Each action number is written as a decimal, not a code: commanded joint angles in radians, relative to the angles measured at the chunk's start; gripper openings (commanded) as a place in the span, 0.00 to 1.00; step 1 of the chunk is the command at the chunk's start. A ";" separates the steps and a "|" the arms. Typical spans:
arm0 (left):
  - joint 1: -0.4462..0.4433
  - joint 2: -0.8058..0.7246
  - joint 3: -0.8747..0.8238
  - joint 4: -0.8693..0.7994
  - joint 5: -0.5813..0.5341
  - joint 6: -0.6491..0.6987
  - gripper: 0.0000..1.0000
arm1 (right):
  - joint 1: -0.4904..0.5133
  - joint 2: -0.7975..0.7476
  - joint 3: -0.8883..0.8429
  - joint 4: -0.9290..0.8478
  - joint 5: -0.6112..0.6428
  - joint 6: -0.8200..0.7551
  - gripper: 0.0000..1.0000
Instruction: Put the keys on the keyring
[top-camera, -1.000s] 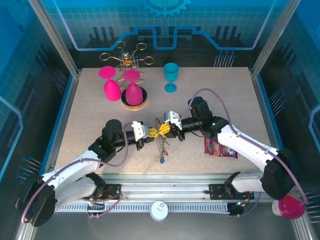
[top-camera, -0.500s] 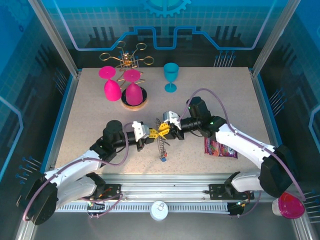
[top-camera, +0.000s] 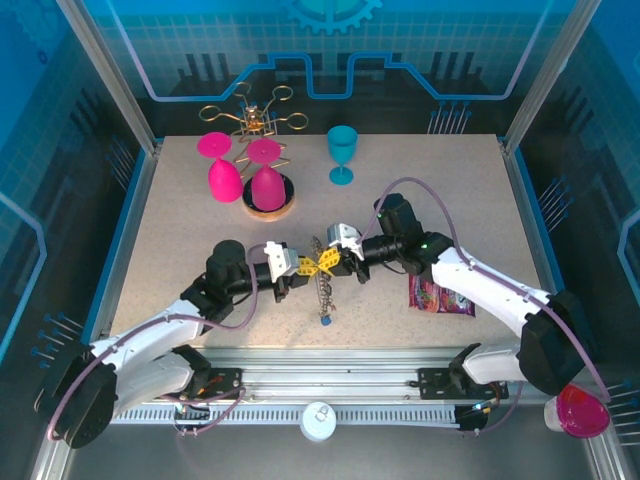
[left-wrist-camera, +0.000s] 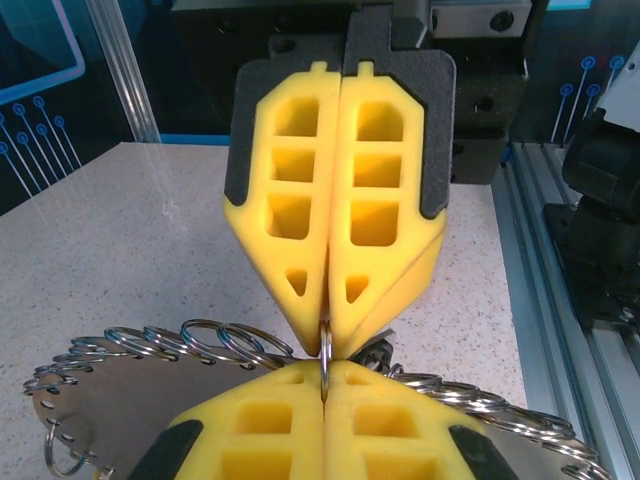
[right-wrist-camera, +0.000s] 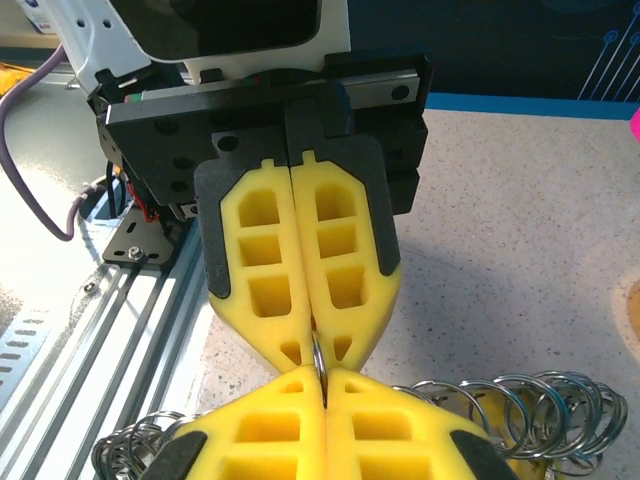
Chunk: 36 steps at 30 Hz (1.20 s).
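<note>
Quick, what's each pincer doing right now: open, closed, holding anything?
Left pincer: closed, pinching a small silver ring on the keyring.
Right pincer: closed on the keyring too, tip to tip with the left.

Left gripper (top-camera: 309, 265), right gripper (top-camera: 323, 263): fingers (left-wrist-camera: 400, 250) bright yellow foam, moulded with a pattern of recessed cells, backed in black.

Arm links (top-camera: 150, 340) white, joints black. Cables (top-camera: 420, 185) mauve.

Keyring (left-wrist-camera: 215, 342): silvery wire rings along a dull grey band. Key tag (top-camera: 325, 321): blue.

Table (top-camera: 180, 220): beige, fine dark speckle.

First inverted goblet (top-camera: 222, 175) and second inverted goblet (top-camera: 266, 183): magenta. Upright goblet (top-camera: 342, 150): teal.

Wire rack (top-camera: 255, 115): gold.

Round base (top-camera: 268, 211): dark centre, tan rim.

Packet (top-camera: 440, 297): pink and purple print.

Back panel (top-camera: 400, 50): blue, pale grid lines.
</note>
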 joint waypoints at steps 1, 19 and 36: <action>-0.003 -0.009 0.010 0.134 0.062 -0.007 0.00 | 0.000 0.028 0.039 -0.086 0.020 -0.038 0.00; -0.011 -0.014 0.152 -0.327 -0.122 0.191 0.00 | 0.131 0.088 0.302 -0.494 0.223 -0.213 0.00; -0.010 -0.058 0.075 -0.152 -0.041 0.140 0.00 | 0.000 -0.006 0.053 -0.108 0.035 -0.028 0.26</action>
